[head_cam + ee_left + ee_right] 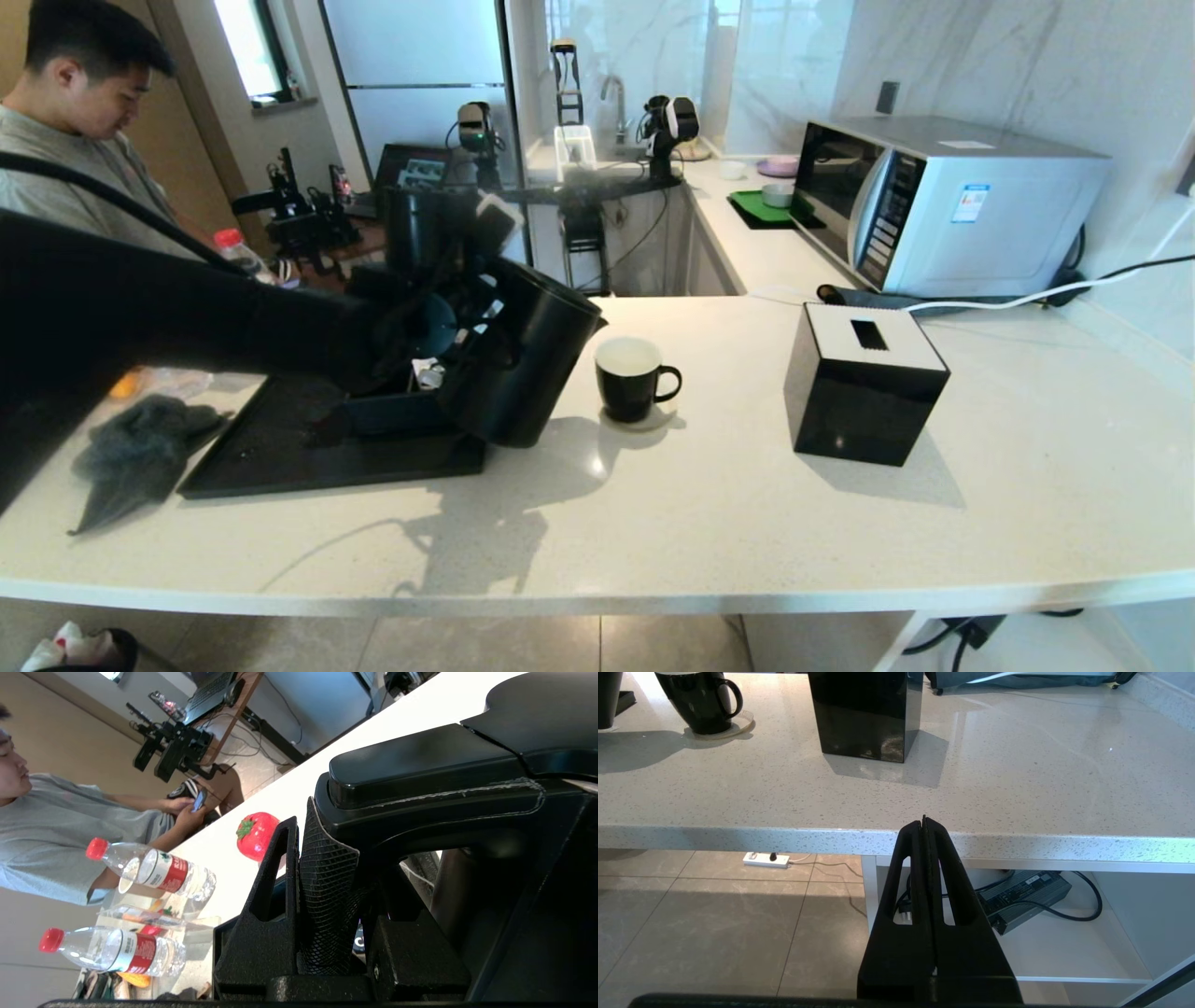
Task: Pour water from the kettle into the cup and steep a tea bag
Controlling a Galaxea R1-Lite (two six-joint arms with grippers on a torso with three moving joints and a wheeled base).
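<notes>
the right gripper (924, 823) is parked nearest, in front of the front edge of the counter (653, 523), its fingers pressed flat together with nothing between them. further in on the counter, the cup (629, 378) sits upright on a thin clear coaster, handle pointing toward the black tissue box (866, 383), which stands well apart on the right. just to the cup's left the kettle (523, 364) is held tilted, spout leaning toward the cup's rim, its base lifted over the edge of the black tray (308, 448). the left gripper (303, 858) is clamped on the kettle's handle, seen up close in the wrist view. no tea bag can be made out anywhere.

pouring looks to be in progress or about to begin; no stream can be seen. for a clean pour, the spout should be kept right above the white inside of the cup and the tilt increased slowly, since a big kettle over a small mug is easily overshot. behind it all, a microwave (943, 201) is set against the wall.
</notes>
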